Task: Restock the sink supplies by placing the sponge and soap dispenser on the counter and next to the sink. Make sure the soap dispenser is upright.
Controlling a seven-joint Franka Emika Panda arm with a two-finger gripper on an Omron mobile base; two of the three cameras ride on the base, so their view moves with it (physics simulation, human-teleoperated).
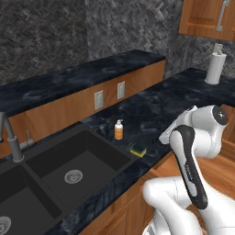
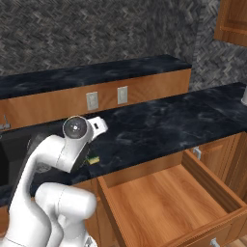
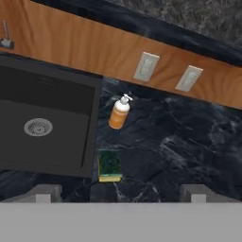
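Now | end effector [image 3: 120, 193] spread wide, empty | sponge [image 3: 109, 165] just beyond fingertips | soap dispenser [image 3: 119, 112] farther

the scene is lit evenly and softly, with no single light source to be made out. faint pale sheen is seen on the glossy black bench [image 1: 151, 108], brightest along its veining. the sink [image 1: 69, 167] basins are rendered very dark, with little detail inside apart from the silver drains. a weak, soft shadow is cast beside the soap dispenser [image 3: 119, 112] and under the sponge [image 3: 109, 165]. the arm's white shells are shaded gently. all pictures are slightly soft and coarse, with jagged edges on fine lines; no edge distortion is noticed.
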